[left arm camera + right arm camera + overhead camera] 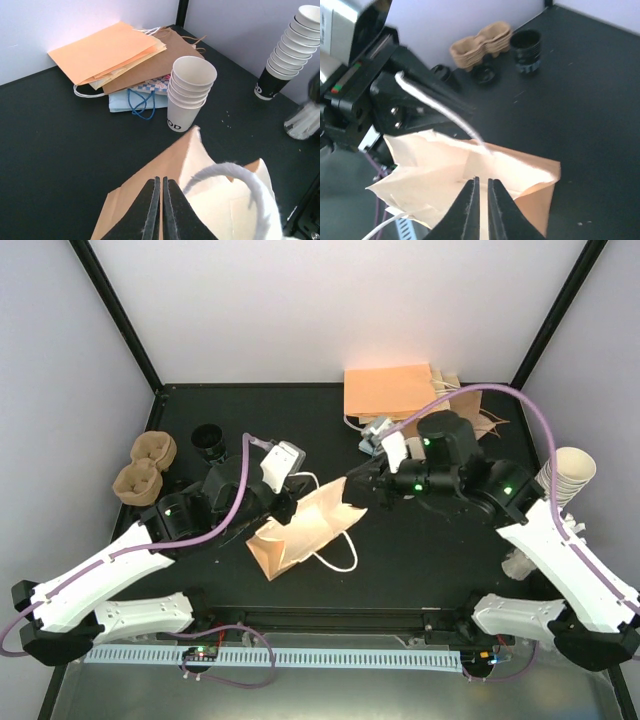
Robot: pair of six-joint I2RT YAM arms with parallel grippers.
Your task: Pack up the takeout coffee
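Black surface [420,570], white walls, nothing moving but us. The brown paper bag [300,530] is upright mid-surface, mouth facing up, partly gaping.

Left tool [161,184]: jaws closed flat on the bag's rim, paper pinched between them. Right tool [481,184]: jaws almost together, only a slit showing, still moving and closing, not clamped on the opposite rim. So we have only one side of the mouth.

Takeout coffee: we see no white lidded cup. The only candidate is the dark open cup [208,442] at the far left, just beside the pulp carriers [145,468] and well apart from the bag. We can't confirm it's the one. The lidless stack of white cups [189,92] isn't it.

Step in hand, as we read it, is to open the bag and keep it upright. Notes:
- Pull the rims apart evenly and slowly. This is a thin-paper pinch, and a jerk tears or slips it.
- Lift while spreading so the base squares off on the surface. A bag that only gapes on its side won't take a cup upright.
- Watch the white cord handle [235,172], which arcs across the mouth. Push it outward.
- The bag must stand alone before either tool lets go. The left arm is nearer the cup, so we'd release that side first.
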